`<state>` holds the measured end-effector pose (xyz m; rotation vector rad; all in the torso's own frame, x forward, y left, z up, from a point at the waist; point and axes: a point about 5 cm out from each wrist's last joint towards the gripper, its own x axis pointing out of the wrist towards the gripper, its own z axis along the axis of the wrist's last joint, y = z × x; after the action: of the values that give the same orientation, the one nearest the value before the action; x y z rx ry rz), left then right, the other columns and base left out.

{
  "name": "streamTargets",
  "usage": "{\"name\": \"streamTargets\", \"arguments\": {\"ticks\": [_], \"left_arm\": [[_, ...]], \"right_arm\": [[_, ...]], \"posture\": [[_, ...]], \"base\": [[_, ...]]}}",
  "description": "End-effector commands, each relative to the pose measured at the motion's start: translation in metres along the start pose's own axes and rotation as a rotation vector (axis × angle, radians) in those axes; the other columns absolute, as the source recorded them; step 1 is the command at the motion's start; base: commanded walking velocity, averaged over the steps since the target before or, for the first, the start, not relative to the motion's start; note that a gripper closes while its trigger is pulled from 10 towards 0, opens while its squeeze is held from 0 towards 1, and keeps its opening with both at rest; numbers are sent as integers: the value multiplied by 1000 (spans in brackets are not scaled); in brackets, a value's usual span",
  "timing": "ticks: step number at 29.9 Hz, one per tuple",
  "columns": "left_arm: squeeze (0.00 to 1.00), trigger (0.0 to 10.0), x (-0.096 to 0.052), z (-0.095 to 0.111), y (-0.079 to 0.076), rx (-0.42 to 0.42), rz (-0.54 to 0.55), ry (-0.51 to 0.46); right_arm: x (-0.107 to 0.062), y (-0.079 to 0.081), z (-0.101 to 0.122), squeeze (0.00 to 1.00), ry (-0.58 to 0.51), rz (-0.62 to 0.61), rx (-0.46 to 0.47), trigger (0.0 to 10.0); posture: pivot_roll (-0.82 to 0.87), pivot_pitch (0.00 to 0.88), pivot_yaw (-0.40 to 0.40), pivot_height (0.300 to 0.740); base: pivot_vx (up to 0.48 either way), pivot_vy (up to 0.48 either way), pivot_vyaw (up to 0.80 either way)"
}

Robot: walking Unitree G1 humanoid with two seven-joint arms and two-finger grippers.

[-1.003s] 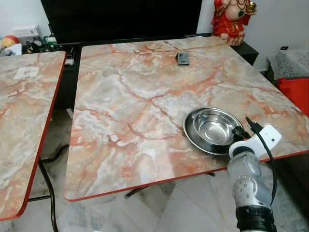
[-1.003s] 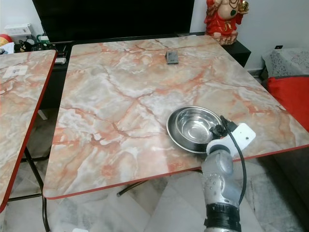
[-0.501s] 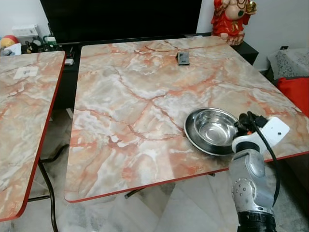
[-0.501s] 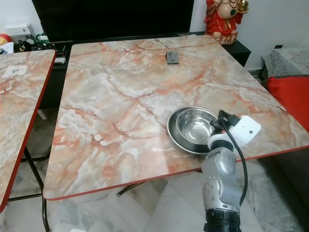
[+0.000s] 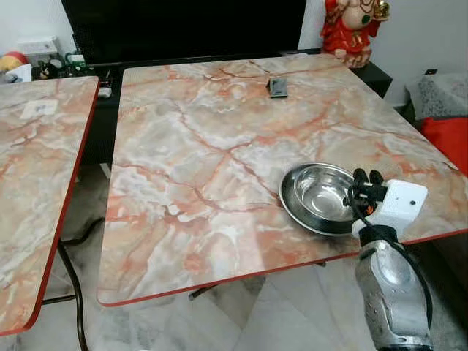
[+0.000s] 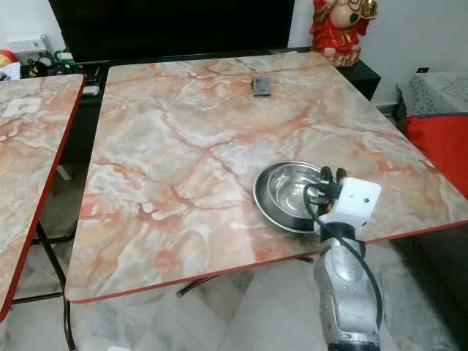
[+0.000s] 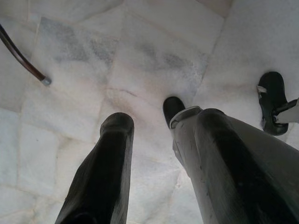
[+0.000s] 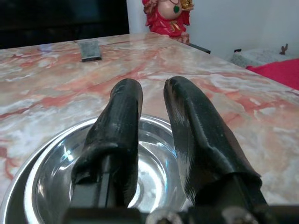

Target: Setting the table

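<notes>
Steel bowl [image 5: 322,196] near the marble tabletop [image 5: 219,146] front-right edge, your right gripper [image 5: 364,178] poised at its rim with jaws slightly apart and empty, left gripper [image 7: 147,126] idle, parted: step, lining up on the rim; next, likely grip the bowl

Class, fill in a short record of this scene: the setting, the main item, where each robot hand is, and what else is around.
setting: marble-pattern table with a red edge
main item: steel bowl near the table's front right edge, empty
right hand: above the bowl's near rim, fingers a little apart, holding nothing
left hand: hanging idle over the tiled floor, open
other items: small dark object at the far side; red figurine behind the table; second table to the left
</notes>
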<state>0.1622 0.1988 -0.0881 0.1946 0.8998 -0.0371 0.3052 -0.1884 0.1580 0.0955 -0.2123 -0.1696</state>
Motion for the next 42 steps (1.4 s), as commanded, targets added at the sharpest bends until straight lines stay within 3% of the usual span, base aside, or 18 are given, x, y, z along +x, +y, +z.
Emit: {"name": "streamTargets", "arguments": {"ticks": [1,10,17,21,29,39,42], "left_arm": [[0,10000,-4,-14,-1,11,-14,44],[0,10000,-1,-7,1,21,-11,38],[0,10000,1,-2,3,16,-2,41],[0,10000,2,0,1,21,-2,47],[0,10000,2,0,0,19,-4,51],[0,10000,-8,-25,11,0,10,82],[0,10000,-18,-44,19,-9,21,105]], "right_arm": [[-7,-2,3,0,-26,36,-34,10000],[-27,1,-12,0,16,99,-86,10000],[-28,10,-12,0,-14,136,-100,10000],[-27,10,-12,0,-11,138,-88,10000],[-21,6,-10,0,-23,93,-51,10000],[-16,13,-9,0,-21,104,-34,10000],[-14,14,-8,0,-25,106,-33,10000]], "posture": [[-61,111,-20,740],[-63,81,-6,740],[-56,69,1,740],[-53,74,1,740],[-53,94,-2,740],[-45,114,-16,740],[-44,115,-19,740]], "base": [[0,0,0],[0,0,0],[0,69,302],[0,480,762],[0,480,0],[0,480,0],[0,480,0]]}}
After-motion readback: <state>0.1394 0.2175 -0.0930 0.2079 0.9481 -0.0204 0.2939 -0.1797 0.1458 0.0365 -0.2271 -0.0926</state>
